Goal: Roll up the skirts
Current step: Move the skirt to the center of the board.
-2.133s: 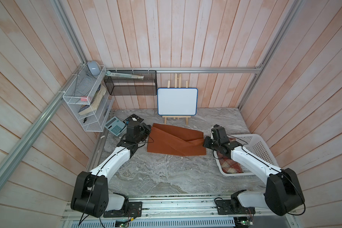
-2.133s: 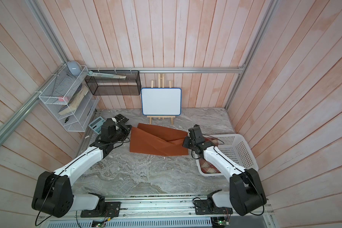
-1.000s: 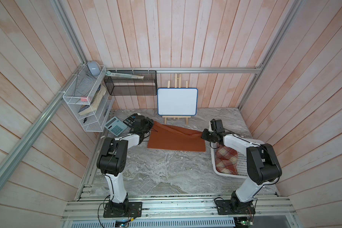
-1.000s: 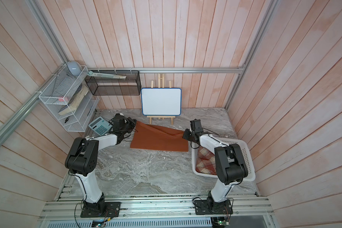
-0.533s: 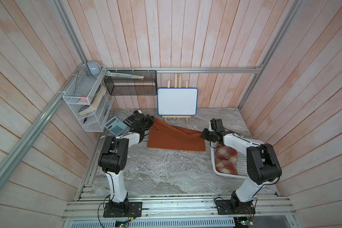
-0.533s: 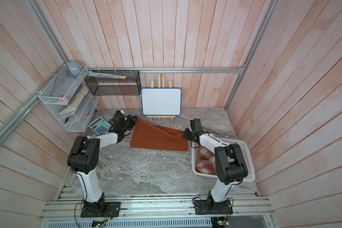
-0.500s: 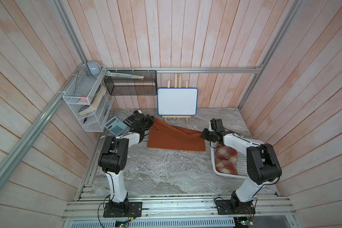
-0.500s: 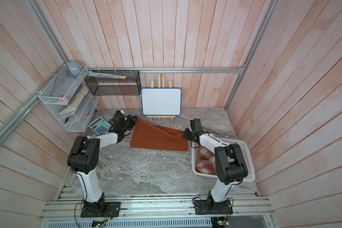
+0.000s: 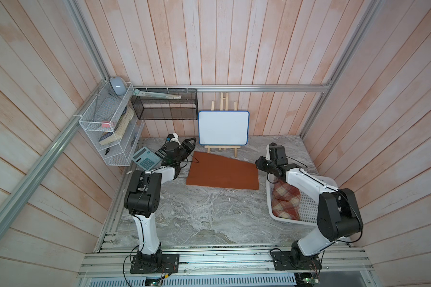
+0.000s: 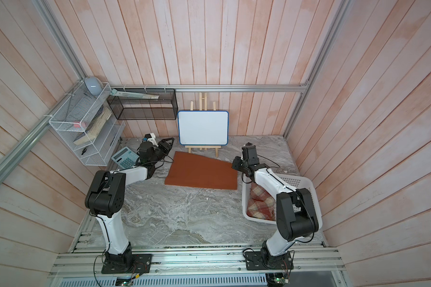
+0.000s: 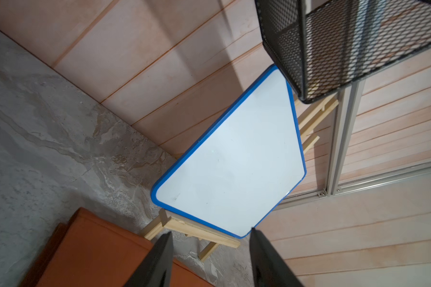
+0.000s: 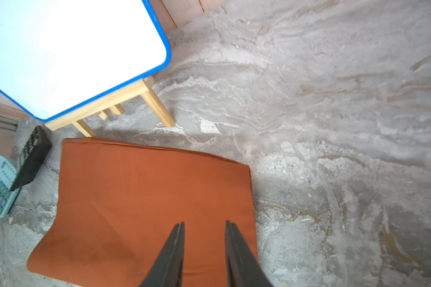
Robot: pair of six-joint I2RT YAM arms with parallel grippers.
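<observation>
- Top views: grey marble bench [image 9: 197,216], pink plank walls [image 9: 209,44], whiteboard [image 9: 223,128] at the back.
- Flat mid-bench: orange skirt [image 9: 222,171]; plaid skirt [image 9: 285,198] bundled in white basket [image 9: 309,211].
- L wrist view shows the gap: left hand [image 11: 210,233] released, empty.
- R wrist view: right hand [image 12: 204,223] released over orange skirt edge; black calculator [image 12: 33,159] seen whole, half hidden from the top.

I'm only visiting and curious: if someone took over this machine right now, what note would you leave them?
The left tool is open and empty, near the far left corner of the orange skirt.
The right tool is open and empty, over that skirt's right edge.
The orange skirt lies flat on the table, not rolled.
The plaid skirt sits bundled in the basket, seemingly not rolled.
Left to do: roll both skirts.
</observation>
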